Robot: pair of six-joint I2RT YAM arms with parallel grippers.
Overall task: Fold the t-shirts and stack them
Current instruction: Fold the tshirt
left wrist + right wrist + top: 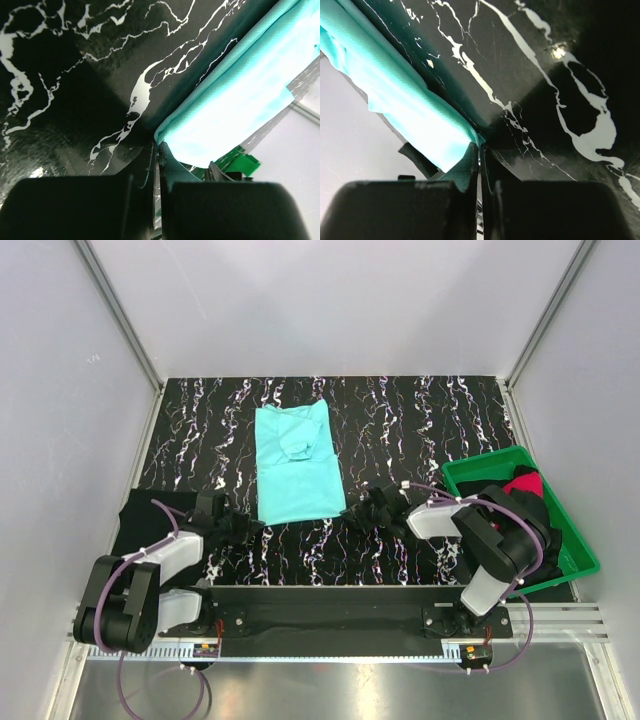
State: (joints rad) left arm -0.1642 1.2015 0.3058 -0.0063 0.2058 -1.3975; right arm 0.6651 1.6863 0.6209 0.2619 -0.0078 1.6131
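A turquoise-mint t-shirt point(295, 465), folded into a long strip, lies flat in the middle of the black marbled mat point(420, 420). My left gripper point(252, 523) is at its near left corner and my right gripper point(350, 512) at its near right corner. In the left wrist view the left gripper point(159, 145) is shut on the edge of the turquoise cloth point(240, 100). The right wrist view shows the right gripper point(480, 142) pinching the cloth's point(395, 90) corner in the same way. A black t-shirt point(520, 512) and a red-pink t-shirt point(524, 483) lie in the tray. Another black t-shirt point(140, 515) lies at the mat's left edge.
A green plastic tray point(480, 460) stands at the right edge of the mat, beside the right arm, and shows as a green patch point(247, 164) in the left wrist view. White walls with metal posts close the table on three sides.
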